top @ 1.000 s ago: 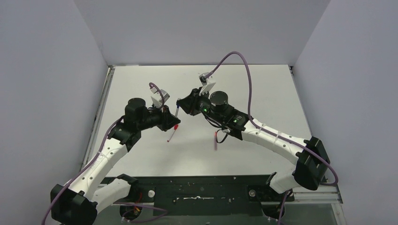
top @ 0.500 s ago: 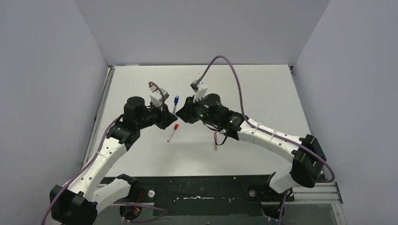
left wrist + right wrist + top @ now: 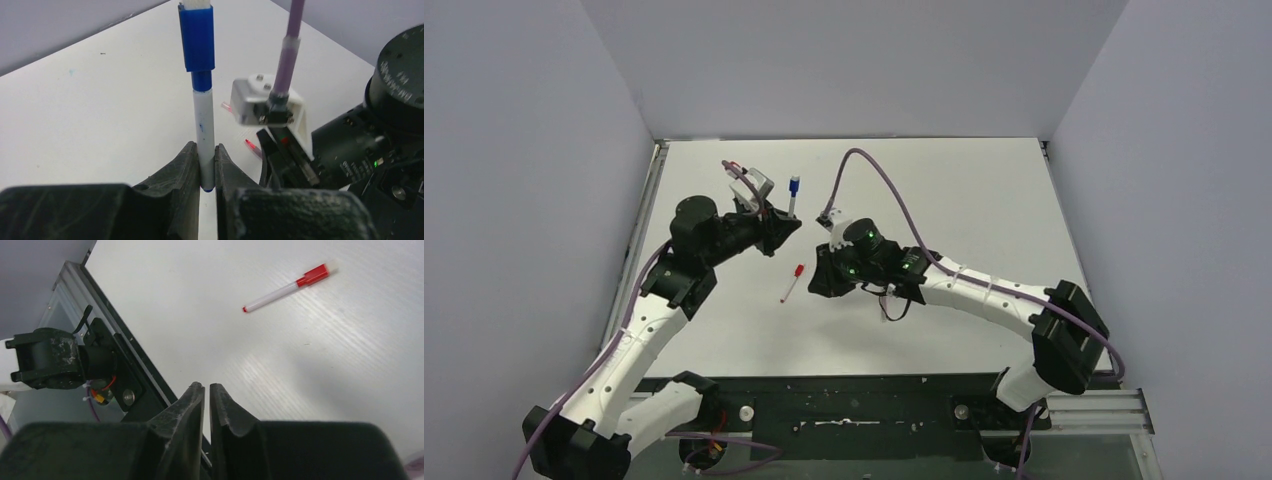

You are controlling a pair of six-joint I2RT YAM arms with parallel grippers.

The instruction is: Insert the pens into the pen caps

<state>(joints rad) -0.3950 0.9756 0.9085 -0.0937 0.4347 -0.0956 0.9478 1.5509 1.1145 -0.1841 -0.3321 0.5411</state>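
My left gripper (image 3: 785, 222) is shut on the lower end of a whitish blue-tipped pen (image 3: 205, 127), which it holds upright above the table. A blue cap (image 3: 197, 37) sits on the pen's upper end (image 3: 793, 187). Between the two grippers a whitish pen (image 3: 792, 283) wearing a red cap (image 3: 312, 275) lies on the table. My right gripper (image 3: 817, 284) hangs just right of it, tilted down toward the near side. Its jaws (image 3: 207, 388) are shut with nothing between them. A pinkish pen (image 3: 884, 312) lies mostly hidden under the right arm.
The white table (image 3: 984, 200) is walled by grey panels on three sides. A black base rail (image 3: 127, 375) runs along the near edge below my right gripper. The right wrist's camera and purple cable (image 3: 285, 55) stand close to the held pen.
The right gripper has drawn away from the blue cap toward the near side and closed. The left arm has carried the capped pen back and up.
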